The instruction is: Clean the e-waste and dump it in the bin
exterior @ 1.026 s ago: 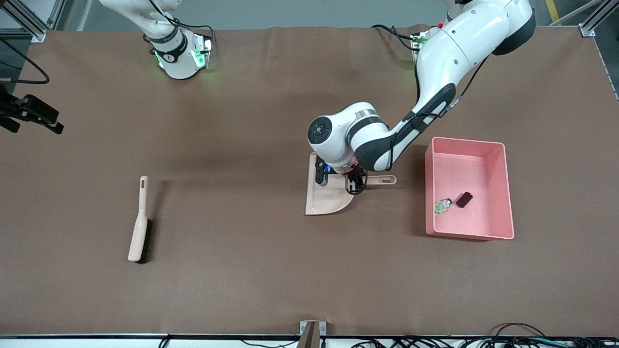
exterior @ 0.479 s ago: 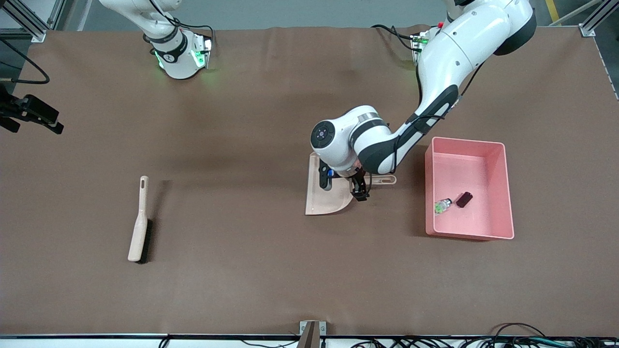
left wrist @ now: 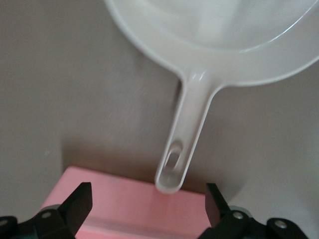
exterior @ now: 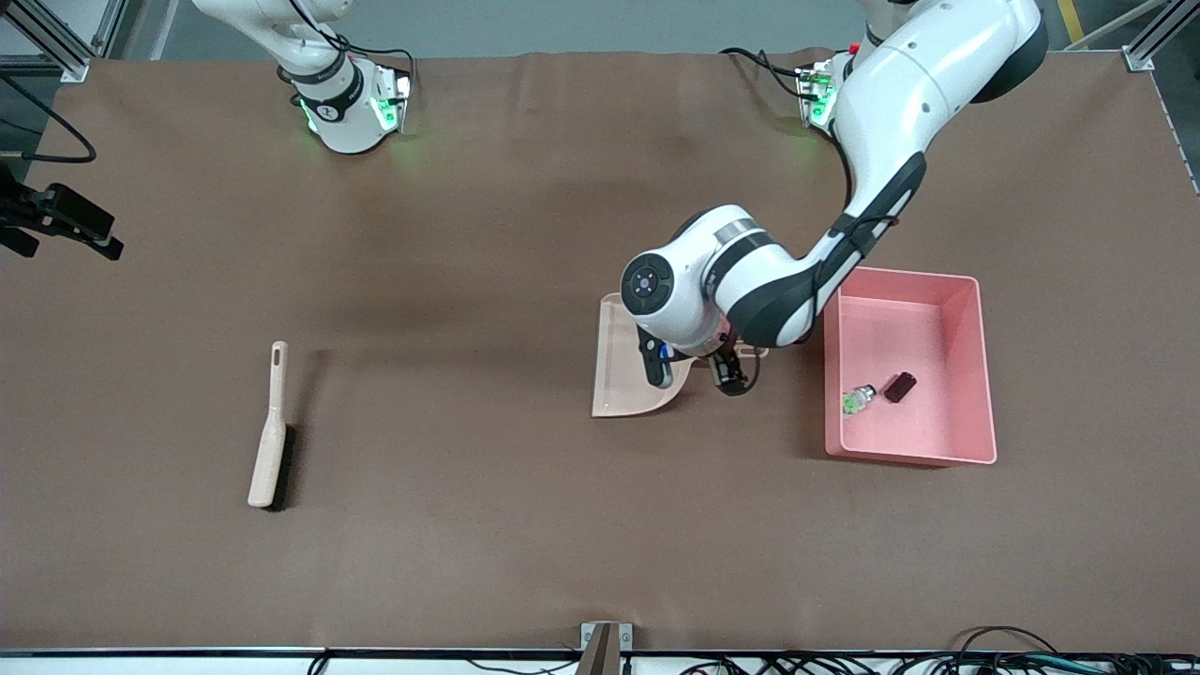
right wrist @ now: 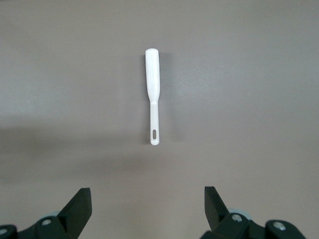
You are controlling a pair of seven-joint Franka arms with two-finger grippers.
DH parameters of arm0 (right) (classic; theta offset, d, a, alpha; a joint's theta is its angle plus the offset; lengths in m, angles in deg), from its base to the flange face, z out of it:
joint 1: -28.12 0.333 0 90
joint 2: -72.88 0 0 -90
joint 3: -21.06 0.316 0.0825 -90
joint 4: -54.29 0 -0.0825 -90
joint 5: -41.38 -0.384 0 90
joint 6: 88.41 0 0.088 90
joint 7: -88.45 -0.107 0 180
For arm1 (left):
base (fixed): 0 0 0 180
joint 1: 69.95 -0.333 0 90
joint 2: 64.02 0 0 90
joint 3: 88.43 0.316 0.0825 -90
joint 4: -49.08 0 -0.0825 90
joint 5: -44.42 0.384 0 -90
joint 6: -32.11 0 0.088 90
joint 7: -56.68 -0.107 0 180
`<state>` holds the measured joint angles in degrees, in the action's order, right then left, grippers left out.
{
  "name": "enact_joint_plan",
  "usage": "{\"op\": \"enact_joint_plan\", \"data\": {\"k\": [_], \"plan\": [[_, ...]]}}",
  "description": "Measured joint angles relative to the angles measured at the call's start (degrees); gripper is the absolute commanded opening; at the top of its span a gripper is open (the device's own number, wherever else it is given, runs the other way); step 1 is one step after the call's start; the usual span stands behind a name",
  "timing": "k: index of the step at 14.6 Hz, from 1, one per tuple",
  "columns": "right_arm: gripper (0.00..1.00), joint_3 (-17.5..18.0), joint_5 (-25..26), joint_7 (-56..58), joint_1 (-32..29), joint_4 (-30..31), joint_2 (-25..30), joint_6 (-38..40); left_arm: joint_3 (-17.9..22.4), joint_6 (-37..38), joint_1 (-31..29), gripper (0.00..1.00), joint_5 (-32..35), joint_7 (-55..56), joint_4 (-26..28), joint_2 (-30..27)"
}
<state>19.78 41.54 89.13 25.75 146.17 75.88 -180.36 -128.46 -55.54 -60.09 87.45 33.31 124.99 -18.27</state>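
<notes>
A: Since both scraps already lie in the bin (exterior: 978, 375), what is left to do?

B: Little, I judge. The white piece (exterior: 858, 399) and the maroon block (exterior: 899, 386) sit side by side on the bin floor, toward the wall that faces the dustpan (exterior: 623, 389).

A: Where is the left gripper (exterior: 729, 375)?

B: Over the dustpan's handle (exterior: 750, 351), between the pan and the bin. Its fingers are spread wide and pinch nothing. In the left wrist view the handle (left wrist: 184, 142) lies free on the table, between the open fingertips (left wrist: 79, 201) but not touched by them.

A: Which way does the handle run?

B: Its long axis points from the pan straight at the bin, and its tip nearly meets the bin's wall (left wrist: 134, 211). That line is what any re-grasp would turn on; the left arm is by far the nearer one.

A: And the right gripper (right wrist: 147, 209)?

B: Seen from the front at the far left edge; that arm waits. Its wrist view shows the fingers spread and empty, high over the brush (right wrist: 153, 94), which lies well apart from the dustpan toward the right arm's end, handle (exterior: 277, 375) pointing at the bases

A: So the likely move?

B: Lift the left arm clear, I would guess
</notes>
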Motion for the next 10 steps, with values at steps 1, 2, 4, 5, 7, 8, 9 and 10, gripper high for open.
{"op": "enact_joint_plan", "data": {"k": [1,2,4,5,7,8,9,10], "plan": [[1.00,0.0,0.0,0.0,0.0,0.0,0.0,0.0,0.0,1.6,-0.8,1.00,-0.8,0.9,-1.4,-1.3],[1.00,0.0,0.0,0.0,0.1,0.0,0.0,-0.1,0.0,2.6,-2.2,1.00,-1.8,1.6,-2.4,-3.0],[1.00,0.0,0.0,0.0,0.7,0.0,0.0,-1.4,0.0,4.0,-6.7,1.00,-5.6,4.7,-3.2,-7.3],[1.00,0.0,0.0,-0.1,1.1,0.0,0.0,-1.8,0.0,4.3,-9.3,1.00,-8.0,8.2,-3.3,-9.9],[1.00,0.0,0.0,-1.1,1.5,0.0,0.0,-1.9,-0.1,5.7,-13.0,1.00,-12.6,15.9,-3.4,-14.8],[1.00,0.0,0.0,-1.6,1.8,0.0,0.0,-1.9,-0.1,6.7,-13.6,1.00,-14.2,20.8,-3.4,-17.1],[1.00,0.0,0.0,-1.8,2.0,0.0,0.0,-1.9,-0.2,7.6,-13.4,1.00,-14.9,26.8,-3.4,-19.0],[1.00,0.0,0.0,-2.0,2.1,0.0,0.0,-1.9,-0.2,8.6,-13.2,1.00,-15.2,33.5,-3.3,-20.6]]}}
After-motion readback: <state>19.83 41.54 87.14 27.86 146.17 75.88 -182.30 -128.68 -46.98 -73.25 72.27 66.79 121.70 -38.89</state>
